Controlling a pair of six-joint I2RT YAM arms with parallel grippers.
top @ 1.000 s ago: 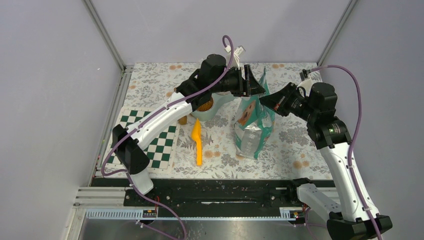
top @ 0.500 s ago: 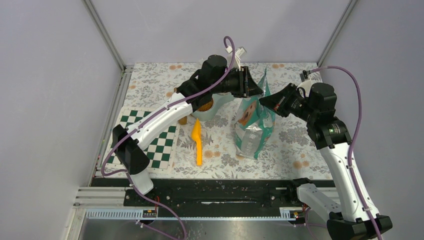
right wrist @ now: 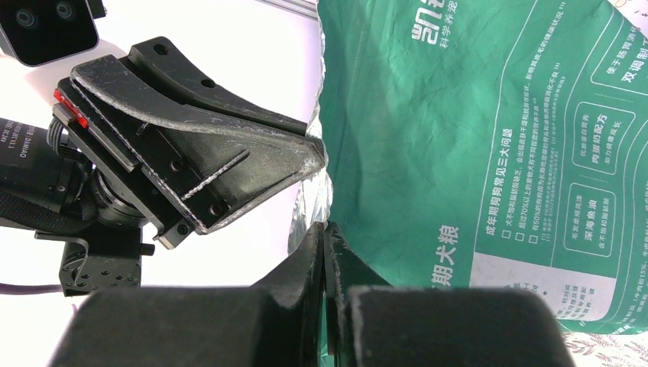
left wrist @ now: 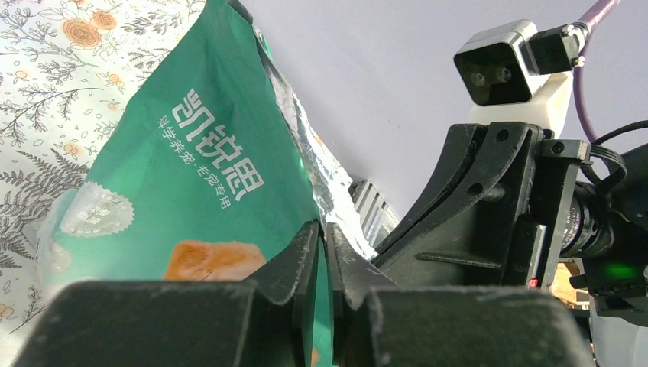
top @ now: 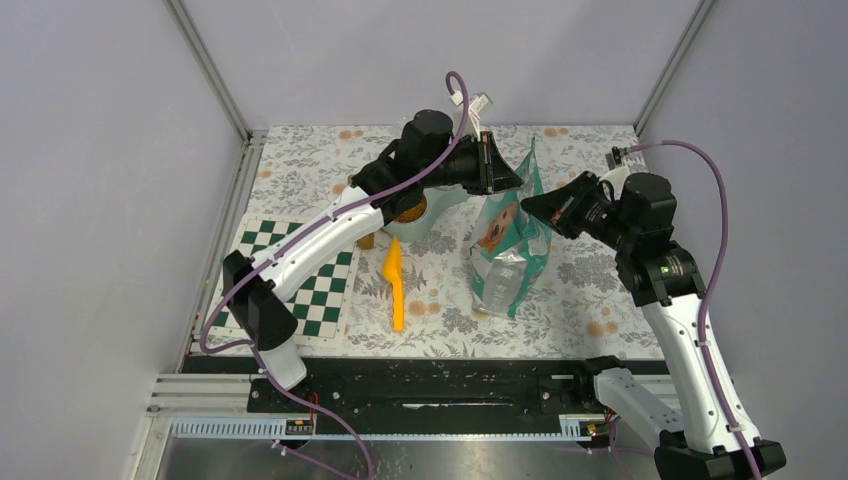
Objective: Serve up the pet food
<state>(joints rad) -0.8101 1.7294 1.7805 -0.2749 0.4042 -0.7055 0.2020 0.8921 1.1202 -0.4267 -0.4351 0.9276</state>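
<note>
The teal-and-silver bag stands upright on the floral cloth, its top open. My left gripper is shut on the left lip of the bag, with teal foil pinched between its jaws. From the other side my right gripper is shut on the opposite lip of the bag. A patch of brown pet food shows in a pale bowl under the left arm, mostly hidden. An orange scoop lies flat left of the bag.
A green-and-white checkered mat lies at the left of the floral cloth. A small brown object sits beside the bowl. Metal frame posts and grey walls close in the back and both sides.
The left gripper's jaws have closed onto the bag's left lip. The right arm has stayed almost still with its lip of the bag.
</note>
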